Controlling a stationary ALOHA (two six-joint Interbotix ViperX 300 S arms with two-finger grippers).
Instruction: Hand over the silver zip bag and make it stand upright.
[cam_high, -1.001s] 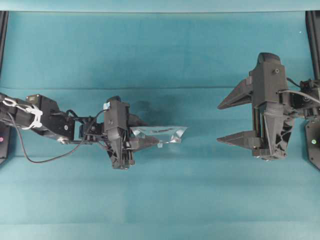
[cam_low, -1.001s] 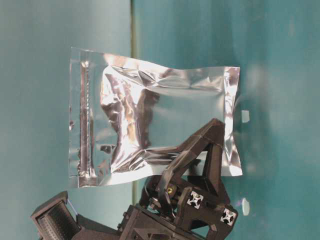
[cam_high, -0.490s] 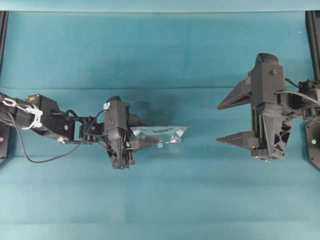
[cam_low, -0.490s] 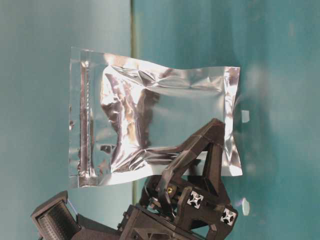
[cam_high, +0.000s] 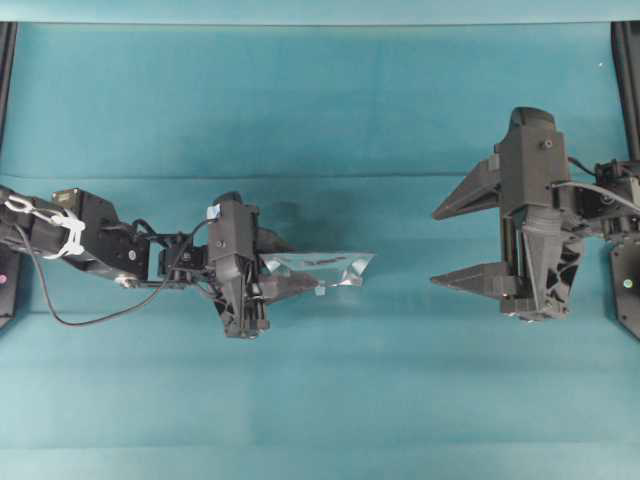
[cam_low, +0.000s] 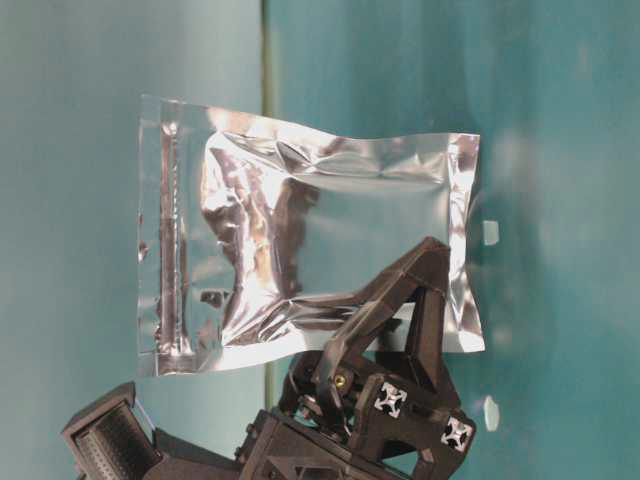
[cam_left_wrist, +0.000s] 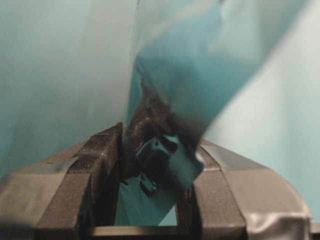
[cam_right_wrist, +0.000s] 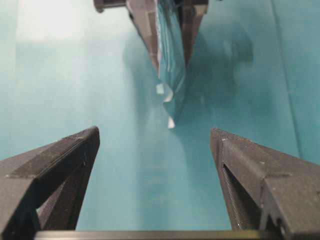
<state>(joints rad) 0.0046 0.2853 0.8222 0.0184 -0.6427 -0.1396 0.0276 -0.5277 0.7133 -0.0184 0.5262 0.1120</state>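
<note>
Left gripper (cam_high: 283, 277): it is closed on the silver zip bag (cam_high: 320, 268). In the left wrist view the two black fingers (cam_left_wrist: 102, 170) press the foil from both sides, and the reflective sheet rises up between them and fills most of the view.

Silver zip bag: it is held upright on the teal table (cam_high: 320, 110), near the middle of the overhead view. From above it shows only as a thin shiny sliver that points toward the right arm. In the table-level view its broad face (cam_low: 330, 245) is turned to the camera: crinkled foil, a darker grey centre panel, and the zip strip (cam_low: 168, 240) running along the short edge at the picture's left. The gripper holds it at the lower edge, near the corner at the picture's right.

Right gripper (cam_high: 468, 242): its jaws are spread wide and it holds nothing. It stands well apart from the bag, at the right side of the overhead view, with the opening turned toward the bag. In the right wrist view the two fingers (cam_right_wrist: 55, 165) frame the bag (cam_right_wrist: 171, 75), which stands edge-on between them farther ahead, with the left gripper (cam_right_wrist: 167, 15) gripping it at the top of that view.

Table: a teal cloth surface, with the bag's soft shadow (cam_right_wrist: 220, 60) visible beside the bag.
</note>
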